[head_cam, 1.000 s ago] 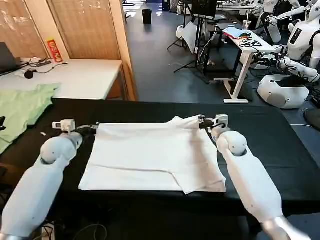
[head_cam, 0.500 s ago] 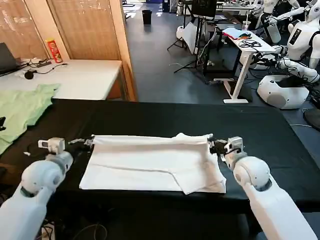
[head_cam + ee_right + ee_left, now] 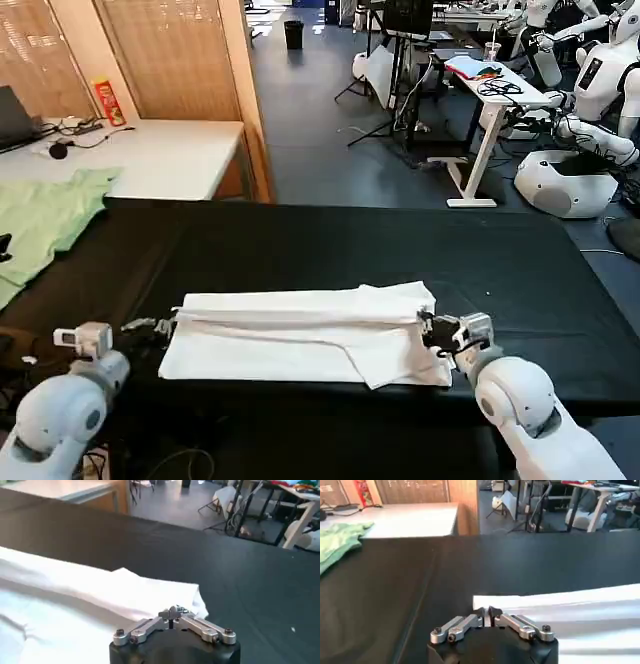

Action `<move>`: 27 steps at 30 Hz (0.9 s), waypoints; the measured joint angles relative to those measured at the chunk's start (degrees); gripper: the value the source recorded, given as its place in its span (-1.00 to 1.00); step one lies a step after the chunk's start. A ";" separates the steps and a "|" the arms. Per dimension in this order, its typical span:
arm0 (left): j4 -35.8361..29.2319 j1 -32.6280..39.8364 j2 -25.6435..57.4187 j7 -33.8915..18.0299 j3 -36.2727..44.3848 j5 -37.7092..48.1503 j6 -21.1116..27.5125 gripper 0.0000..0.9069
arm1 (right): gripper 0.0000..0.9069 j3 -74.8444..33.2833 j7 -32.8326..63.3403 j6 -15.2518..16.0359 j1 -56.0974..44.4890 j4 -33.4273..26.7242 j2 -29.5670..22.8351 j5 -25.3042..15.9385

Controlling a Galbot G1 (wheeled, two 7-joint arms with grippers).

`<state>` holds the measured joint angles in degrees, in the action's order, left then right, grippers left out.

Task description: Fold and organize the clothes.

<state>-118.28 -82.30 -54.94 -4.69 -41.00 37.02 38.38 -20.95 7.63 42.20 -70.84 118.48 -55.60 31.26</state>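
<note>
The white T-shirt [image 3: 300, 335] lies on the black table [image 3: 330, 240] as a long, narrow folded band near the front edge. Its top layer is doubled over toward me. My left gripper [image 3: 165, 325] is shut on the shirt's left end, and in the left wrist view the gripper [image 3: 486, 614] pinches the corner of the white cloth [image 3: 570, 615]. My right gripper [image 3: 427, 327] is shut on the right end. In the right wrist view that gripper [image 3: 171, 613] clamps the cloth [image 3: 100, 600], with a bit of dark print showing beside the fingertips.
A light green garment [image 3: 45, 220] drapes over the table's far left corner. Behind it stands a white table [image 3: 150, 155] with a red can [image 3: 105, 100] and cables. The black table's far half is bare. Other robots and desks stand at the back right.
Both grippers have drawn the shirt's far edge toward the near side, laying it over the lower layer. The shirt has gone from a broad rectangle to a narrow band.
</note>
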 joint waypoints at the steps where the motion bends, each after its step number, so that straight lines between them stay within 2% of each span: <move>1: 0.00 -0.40 -0.26 0.02 -0.03 -0.54 0.02 -0.61 | -0.91 -0.03 -0.01 0.00 -0.27 0.15 0.05 0.01; 4: 0.35 -1.01 -0.83 0.09 -0.03 -2.09 0.01 -0.59 | -0.91 -0.38 0.05 -0.01 -1.29 0.88 0.31 -0.17; 6: 0.40 -1.37 -1.17 0.00 -0.01 -2.53 0.02 -0.46 | -0.72 -0.77 0.44 -0.01 -1.99 1.46 0.34 -0.12; 7: 0.23 -1.67 -1.31 -0.07 -0.01 -2.53 0.11 0.25 | -0.25 -1.11 0.63 -0.01 -2.45 1.83 0.41 -0.01; 8: 0.01 -1.94 -1.41 -0.08 -0.05 -2.51 0.28 0.94 | 0.94 -1.50 0.73 -0.01 -2.89 2.21 0.52 0.20; 14: -2.24 -3.45 -1.86 -0.71 -0.98 -2.32 2.37 0.94 | 0.94 -4.84 0.90 -0.01 -5.41 4.99 0.98 2.09; 17: -3.96 -3.90 -1.98 -1.44 -1.88 -0.88 3.48 0.94 | 0.94 -6.82 1.58 -0.01 -4.91 5.02 0.10 4.28; 20: -5.24 -3.37 -1.45 -1.53 -3.09 1.24 3.25 0.94 | 0.94 -7.27 2.68 -0.02 -2.90 3.16 -1.11 4.00; 22: -5.24 -2.34 -1.10 -2.34 -3.29 2.15 2.01 0.94 | 0.94 -6.82 2.82 -0.03 -0.67 0.84 -2.20 2.44; 27: -1.35 3.30 -1.97 -3.26 -1.30 4.27 -0.17 0.94 | 0.94 -3.68 2.69 -3.41 5.84 -6.30 -5.26 -0.56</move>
<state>-119.64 -79.00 -56.91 -7.95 -42.30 41.29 38.20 -24.63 10.32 38.79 -65.00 112.18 -60.86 30.70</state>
